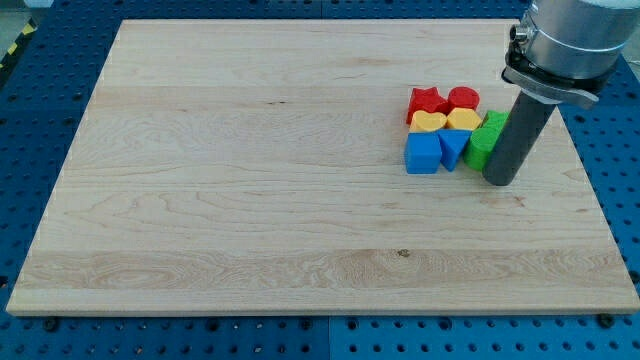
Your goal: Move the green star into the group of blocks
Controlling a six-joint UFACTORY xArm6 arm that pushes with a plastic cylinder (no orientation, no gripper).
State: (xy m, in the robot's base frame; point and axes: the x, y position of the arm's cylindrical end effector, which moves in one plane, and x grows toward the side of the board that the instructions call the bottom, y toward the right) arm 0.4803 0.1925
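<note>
Here, a pale wooden counter [250,200] lies on a blue pegboard [30,120], seen from one camera. The near part of the counter, toward the view's bottom, holds no blocks. Farther back, toward the view's right, sits a tight cluster of blocks. Its nearest row holds a blue cube [421,154] and, just to its right, a blue triangle [453,148]. To the right of those, the green star [487,137] touches the cluster's right edge, partly hidden by the dark rod. My tip [501,181] rests on the counter just beside a round green block, on its right and slightly nearer. Behind the blue blocks lie two yellow blocks [428,122] [463,120], shapes unclear. Farthest back sit a red star [427,101] and a rounded red block [463,98]. There are no jaws; the arm ends in the rod.
</note>
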